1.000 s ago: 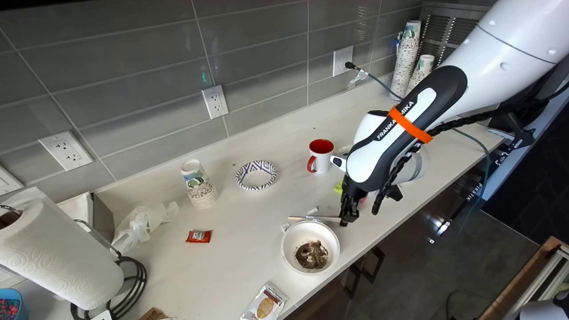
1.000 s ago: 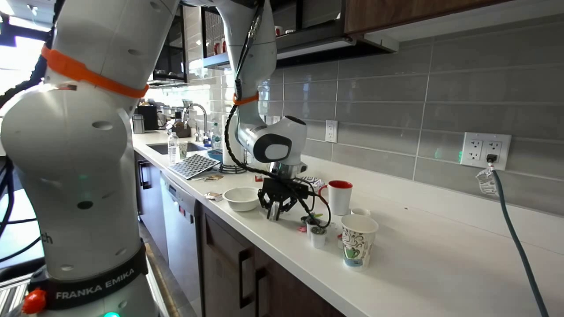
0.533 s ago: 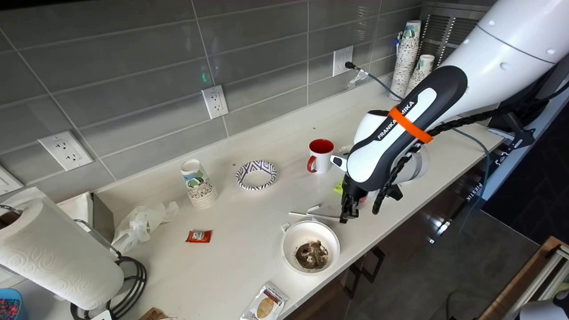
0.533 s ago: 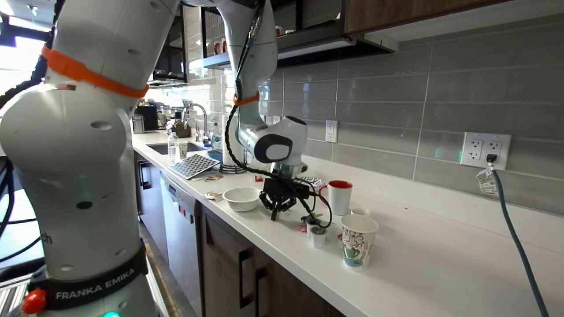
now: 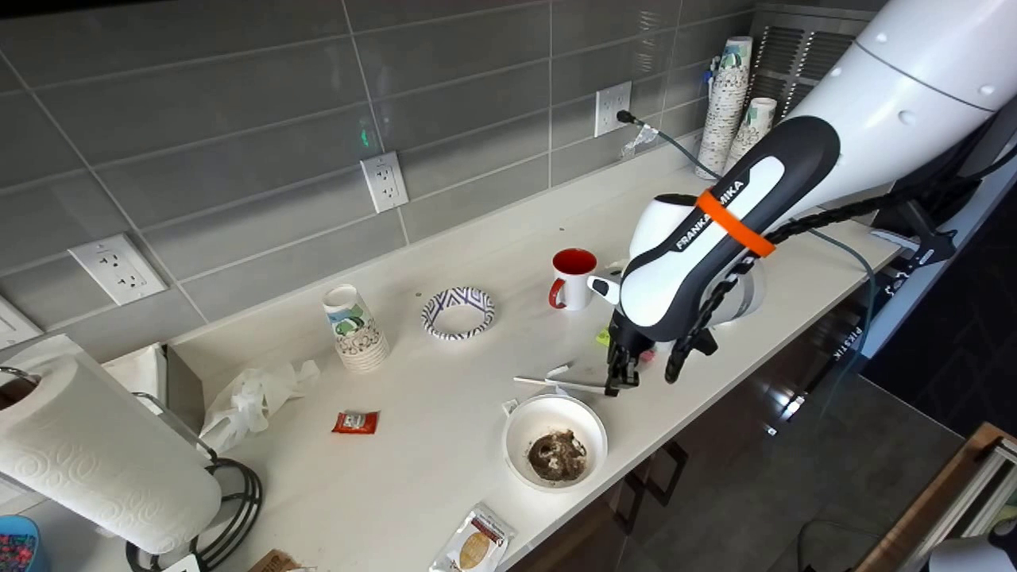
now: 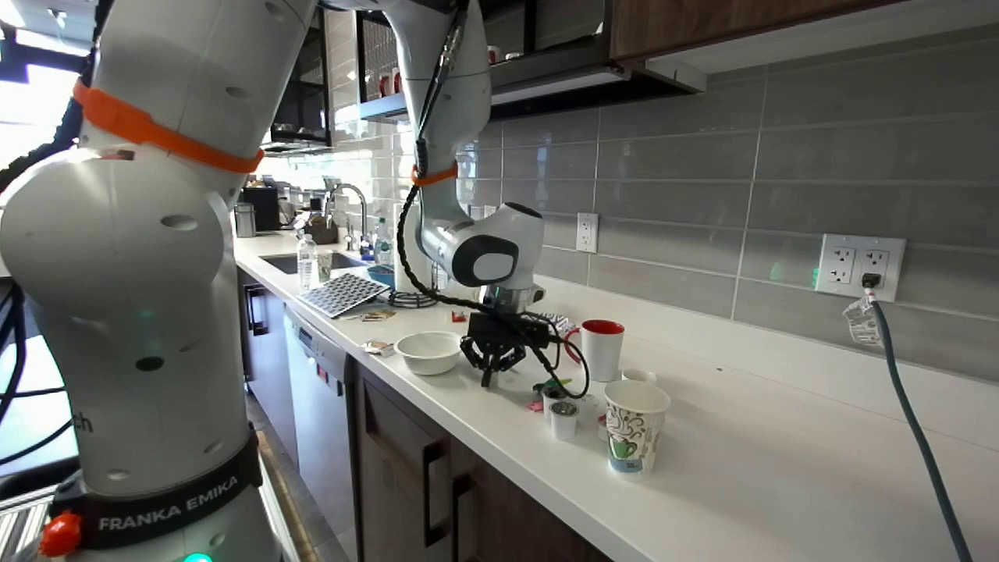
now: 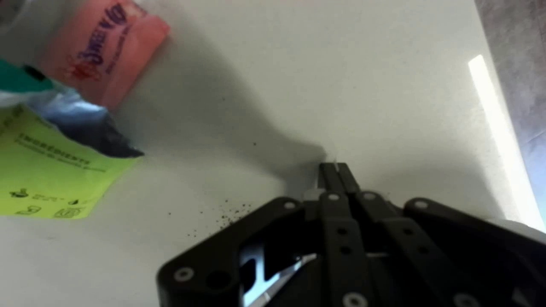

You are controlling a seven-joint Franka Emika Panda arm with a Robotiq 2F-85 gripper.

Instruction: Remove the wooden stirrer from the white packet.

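A thin stick-like strip lies just behind the white bowl in an exterior view. Its left part looks like the pale tan wooden stirrer (image 5: pixel 527 380). Its right part, running to my fingertips, looks like the white packet (image 5: pixel 584 387); where one ends and the other starts is too small to tell. My gripper (image 5: pixel 612 388) is low over the counter at the strip's right end, and also shows in an exterior view (image 6: pixel 487 381). In the wrist view my gripper (image 7: pixel 337 165) is shut, with a thin white sliver pinched between the tips; the rest of the strip is hidden there.
The white bowl (image 5: pixel 515 441) with brown contents stands close beside the strip. A red-lined mug (image 5: pixel 574 280), a green sachet (image 7: pixel 51 170) and a pink sachet (image 7: pixel 106 55) are near. The counter's front edge (image 7: pixel 503 123) is close by.
The fingers have closed; they looked wider apart one second ago. The strip's left end has shifted slightly toward the back wall. The gripper has barely moved.
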